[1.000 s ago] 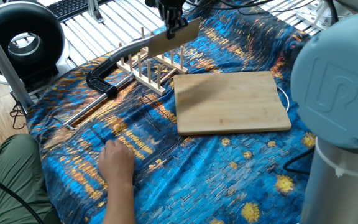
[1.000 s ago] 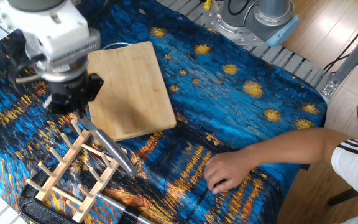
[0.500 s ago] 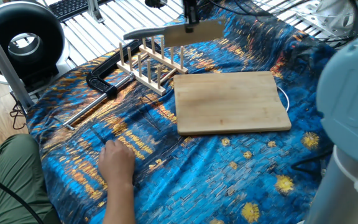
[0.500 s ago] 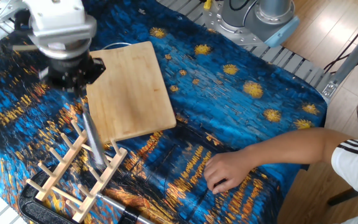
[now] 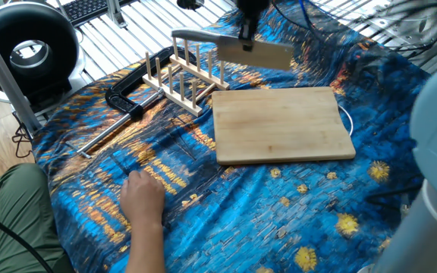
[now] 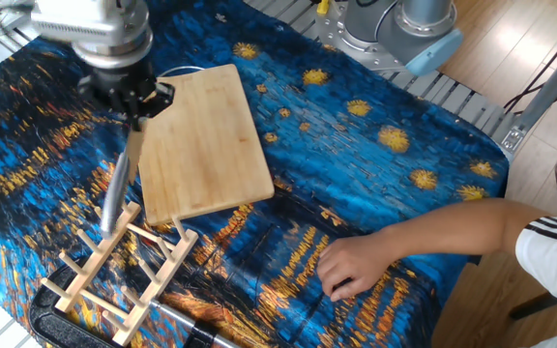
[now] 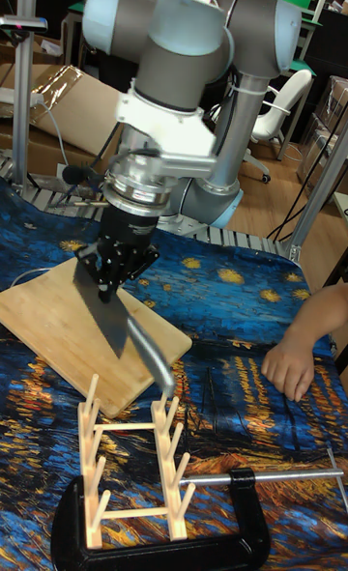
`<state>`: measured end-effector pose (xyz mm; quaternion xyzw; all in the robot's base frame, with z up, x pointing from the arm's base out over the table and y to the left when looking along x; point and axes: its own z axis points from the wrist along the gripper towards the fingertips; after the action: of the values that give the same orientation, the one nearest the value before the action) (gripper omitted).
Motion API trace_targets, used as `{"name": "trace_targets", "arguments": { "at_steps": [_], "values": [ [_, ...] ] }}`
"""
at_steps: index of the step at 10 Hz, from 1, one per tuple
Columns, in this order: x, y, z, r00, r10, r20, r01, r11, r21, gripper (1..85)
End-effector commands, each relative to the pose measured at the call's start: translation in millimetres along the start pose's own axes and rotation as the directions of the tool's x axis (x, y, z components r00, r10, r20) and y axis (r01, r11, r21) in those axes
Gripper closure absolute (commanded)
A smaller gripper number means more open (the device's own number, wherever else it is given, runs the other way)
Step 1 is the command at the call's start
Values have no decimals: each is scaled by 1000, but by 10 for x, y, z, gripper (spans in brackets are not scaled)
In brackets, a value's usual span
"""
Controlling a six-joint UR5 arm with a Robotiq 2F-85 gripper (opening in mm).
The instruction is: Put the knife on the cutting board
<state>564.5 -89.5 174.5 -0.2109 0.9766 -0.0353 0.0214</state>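
gripper (image 7: 108, 286) – clamped on knife (image 5: 234, 47) | knife – held in air beside cutting board (image 5: 283, 125), above rack (image 6: 114, 266)

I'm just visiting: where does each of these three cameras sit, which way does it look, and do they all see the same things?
One fixed view: high at the table's side, beside the person's hand, looking across the cutting board; arm blurred at right.
The other fixed view: high at the peg rack end, looking down on the gripper and robot base.
Tall fixed view: low at the peg rack end, facing the whole arm.
All three share the gripped knife, held in the air.
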Motion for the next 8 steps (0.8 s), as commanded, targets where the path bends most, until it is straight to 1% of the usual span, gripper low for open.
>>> {"name": "trace_targets", "arguments": {
  "at_steps": [1,2,3,4,5,6,7,8],
  "values": [
    [88,48,28,981,191,19,-191,981,-22,847],
    [93,37,28,980,200,17,-200,980,-17,847],
    [74,98,26,977,212,19,-211,977,-42,847],
    [56,108,25,976,217,25,-216,975,-47,847],
    [140,76,28,970,242,-5,-242,970,-28,847],
    [265,49,26,964,260,-49,-260,965,-6,847],
    [384,113,-4,962,267,-54,-270,962,-51,847],
    [641,94,-8,964,261,-52,-265,962,-71,847]
  ]
}}
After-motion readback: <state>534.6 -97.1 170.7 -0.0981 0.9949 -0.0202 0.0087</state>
